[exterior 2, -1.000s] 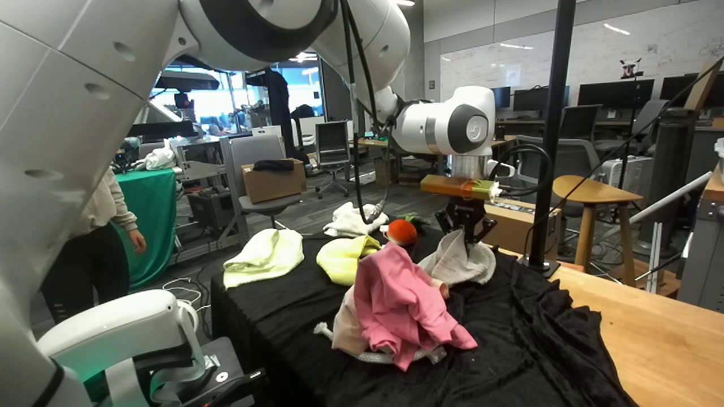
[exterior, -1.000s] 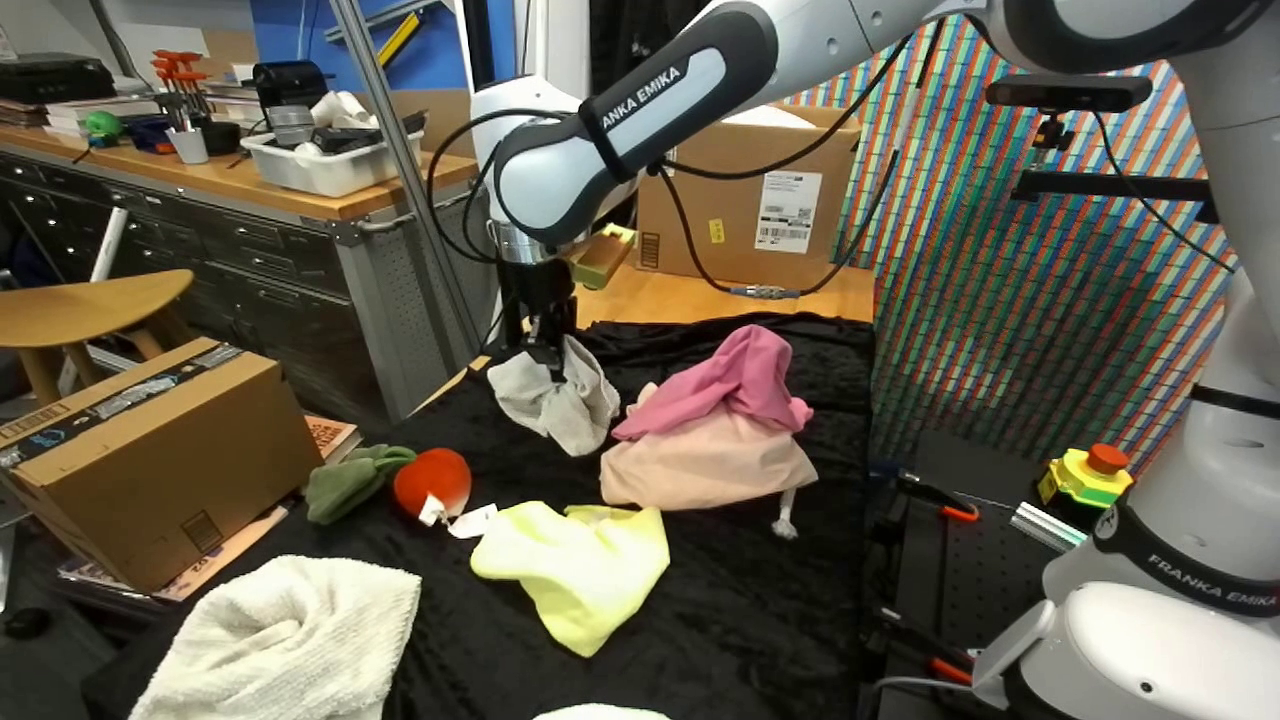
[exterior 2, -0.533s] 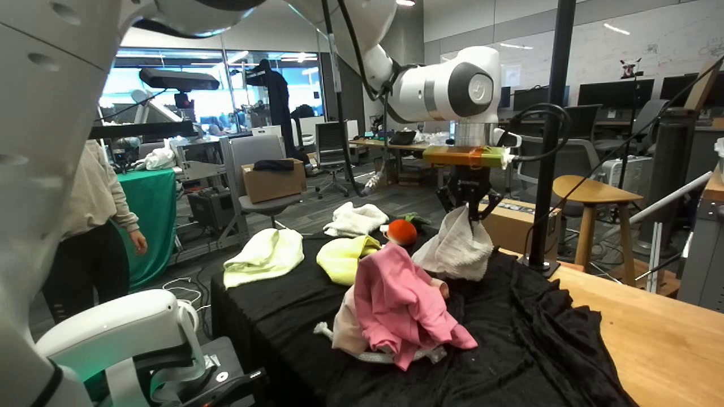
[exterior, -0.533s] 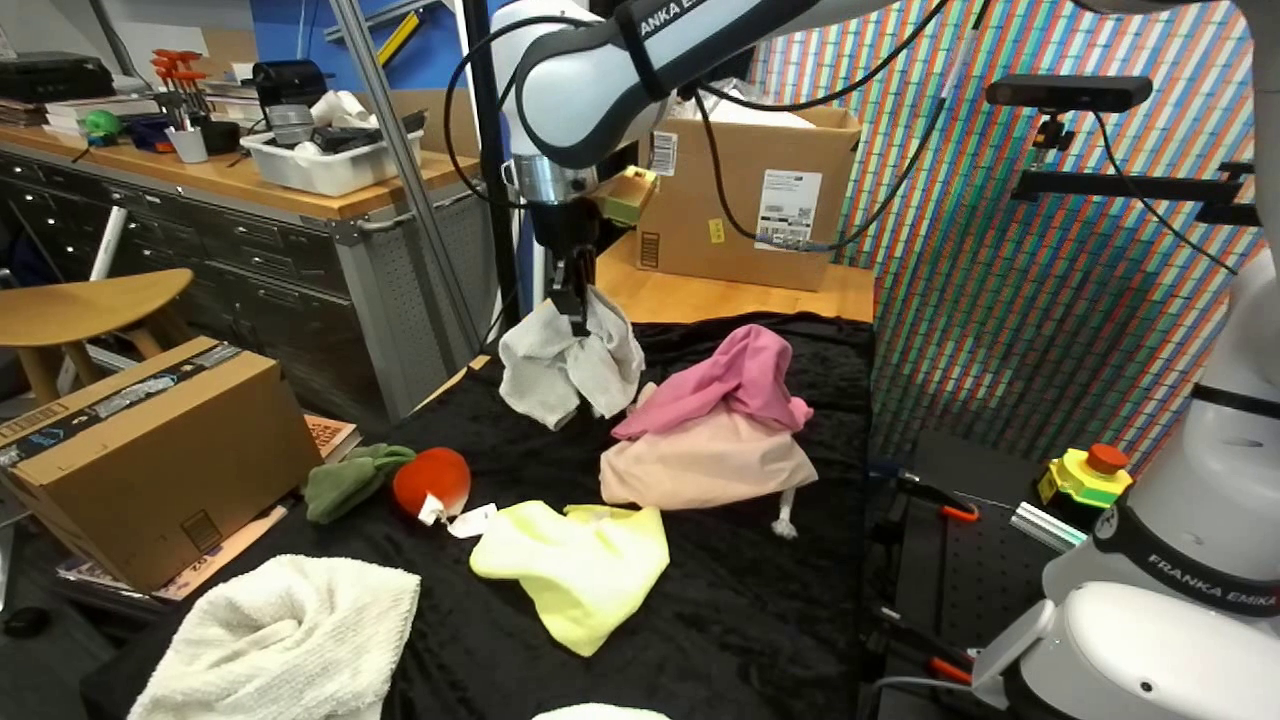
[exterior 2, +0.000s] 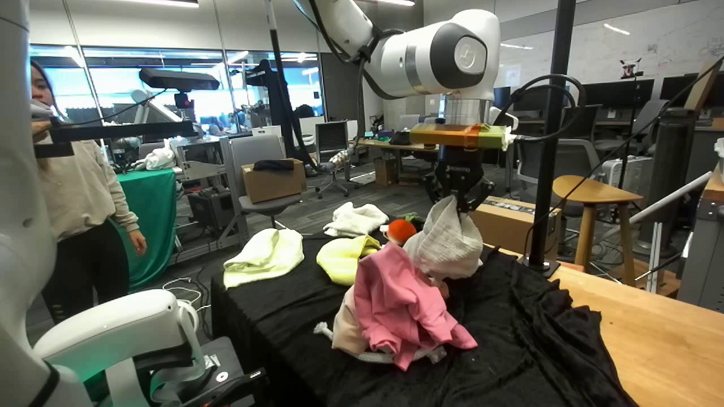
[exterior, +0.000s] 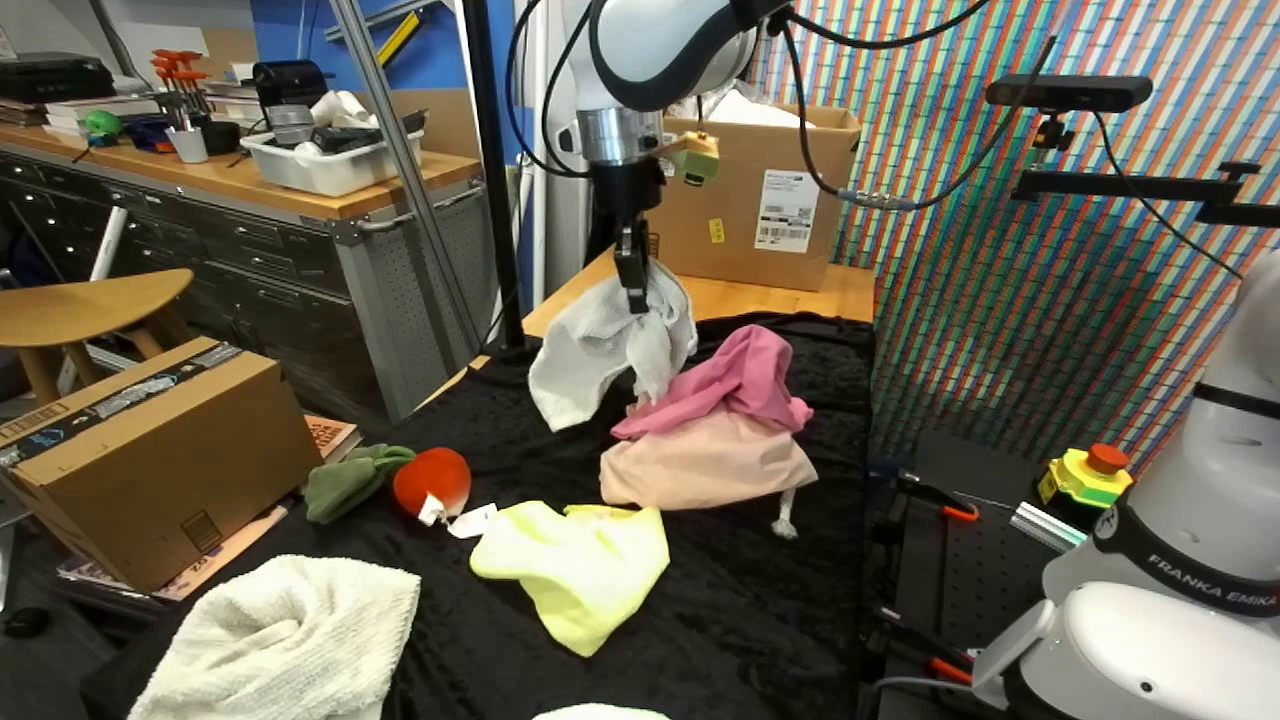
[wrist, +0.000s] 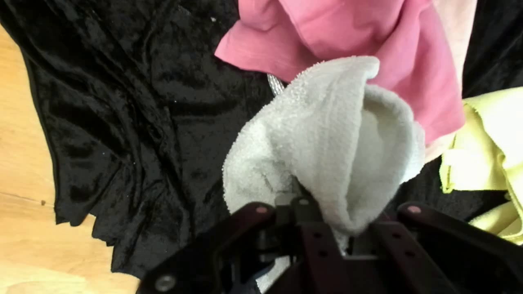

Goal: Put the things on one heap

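We had the gripper (exterior: 637, 300) pinching a crumpled white terry cloth (exterior: 585, 345) near its upper folds, the rest hanging loose below, and we took that high hold as a way to carry it over without dragging. It hung beside the heap (exterior 2: 396, 305), where a pink cloth (exterior: 735, 385) lay over a pale peach fabric piece (exterior: 700, 465) with a white braided rope (exterior 2: 370, 357) poking out beneath; whether they touched, we could not tell. A yellow-green cloth (exterior: 575, 570), a nubby cream towel (exterior: 290, 640) and a round, fuzzy red thing (exterior: 432, 475) lay apart on the black velvet cover (exterior: 740, 610), so we judged the gathering far from finished. We read "FRANKA EMIKA" on the black band (exterior: 1205, 582) low on the white robot (exterior: 1190, 490); the print on the white paper label (exterior: 787, 210) of a brown cardboard box (exterior: 735, 190) was too small.
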Controlling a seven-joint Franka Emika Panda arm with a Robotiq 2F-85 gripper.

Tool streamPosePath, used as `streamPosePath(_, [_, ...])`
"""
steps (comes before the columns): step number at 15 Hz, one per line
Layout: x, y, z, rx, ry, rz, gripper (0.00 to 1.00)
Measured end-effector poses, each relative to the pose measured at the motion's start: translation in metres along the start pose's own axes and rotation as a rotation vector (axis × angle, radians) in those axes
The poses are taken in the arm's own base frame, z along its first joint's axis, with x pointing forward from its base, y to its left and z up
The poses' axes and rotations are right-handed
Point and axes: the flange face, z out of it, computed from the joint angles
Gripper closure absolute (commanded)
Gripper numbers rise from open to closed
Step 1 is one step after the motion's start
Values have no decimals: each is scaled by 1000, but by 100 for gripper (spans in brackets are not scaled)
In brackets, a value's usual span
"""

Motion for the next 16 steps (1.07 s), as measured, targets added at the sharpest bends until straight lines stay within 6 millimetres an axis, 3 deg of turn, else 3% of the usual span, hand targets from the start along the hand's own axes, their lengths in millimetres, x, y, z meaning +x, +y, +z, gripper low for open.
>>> streamPosePath(8, [-66,5,-19,57,38,-65,93])
streamPosePath(13, [-88,4,-25,68,54,-103,94])
streamPosePath(16, [-90,0,-20,72,47,-117,94])
